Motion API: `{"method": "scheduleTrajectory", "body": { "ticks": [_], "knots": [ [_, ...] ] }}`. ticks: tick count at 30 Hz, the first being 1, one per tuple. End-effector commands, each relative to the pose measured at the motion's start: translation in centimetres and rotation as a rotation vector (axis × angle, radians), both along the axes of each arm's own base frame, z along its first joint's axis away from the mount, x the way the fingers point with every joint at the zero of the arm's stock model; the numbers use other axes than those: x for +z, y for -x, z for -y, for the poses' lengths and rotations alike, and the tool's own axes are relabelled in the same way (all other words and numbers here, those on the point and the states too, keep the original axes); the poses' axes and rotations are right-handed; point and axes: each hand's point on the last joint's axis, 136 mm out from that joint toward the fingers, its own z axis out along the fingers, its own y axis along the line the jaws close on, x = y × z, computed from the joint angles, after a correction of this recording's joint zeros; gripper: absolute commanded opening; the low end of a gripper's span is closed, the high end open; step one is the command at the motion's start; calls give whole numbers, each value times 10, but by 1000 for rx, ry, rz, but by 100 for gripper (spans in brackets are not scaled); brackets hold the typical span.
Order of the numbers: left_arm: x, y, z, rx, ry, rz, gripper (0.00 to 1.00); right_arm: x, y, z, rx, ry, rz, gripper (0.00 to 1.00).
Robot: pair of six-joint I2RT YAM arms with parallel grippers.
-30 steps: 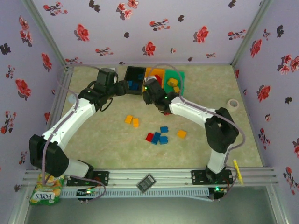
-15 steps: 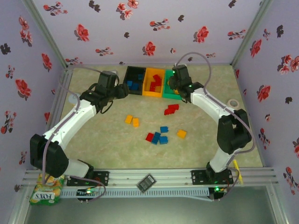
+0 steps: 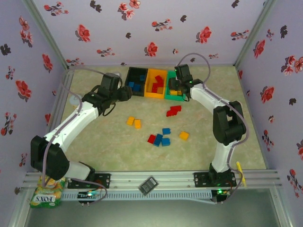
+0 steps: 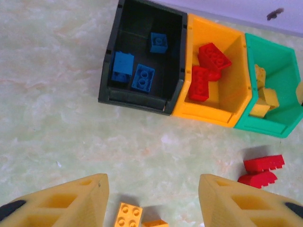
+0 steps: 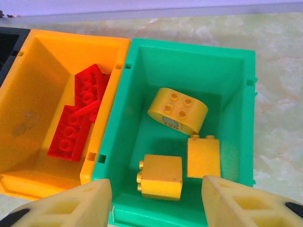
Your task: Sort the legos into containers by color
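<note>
While the right end effector [image 5: 156, 203] is hovering open and empty over the green bin [image 5: 239, 94] of yellow legos [image 5: 177, 109], it is risking catching the rim when withdrawing, and the left end effector [image 4: 154, 203] is hanging open above the desk [image 4: 57, 127].

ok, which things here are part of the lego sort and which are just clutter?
Job: black bin, orange bin, green bin; loose red pair, yellow pair, blue-and-red cluster, single yellow brick.
Clutter: snack packet, tape roll, yellow pen-like stick, small dark gadget.
</note>
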Motion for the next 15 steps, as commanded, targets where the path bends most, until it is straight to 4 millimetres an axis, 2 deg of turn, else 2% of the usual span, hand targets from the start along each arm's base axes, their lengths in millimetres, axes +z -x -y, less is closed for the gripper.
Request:
{"method": "scheduleTrajectory", "body": {
  "ticks": [1, 8, 12, 15],
  "knots": [
    [-17, 16, -2, 7, -19, -53, 54, 29, 2, 2, 3, -21, 47, 54],
    [-67, 39, 0, 13, -51, -171, 52, 47, 25, 6, 12, -60, 62, 54],
    [-91, 57, 13, -4, -50, -234, 52, 55, 42, 3, 21, -104, 79, 55],
    [-113, 67, 27, -28, -64, -297, 50, 51, 55, -2, 37, -138, 71, 56]
  ]
}}
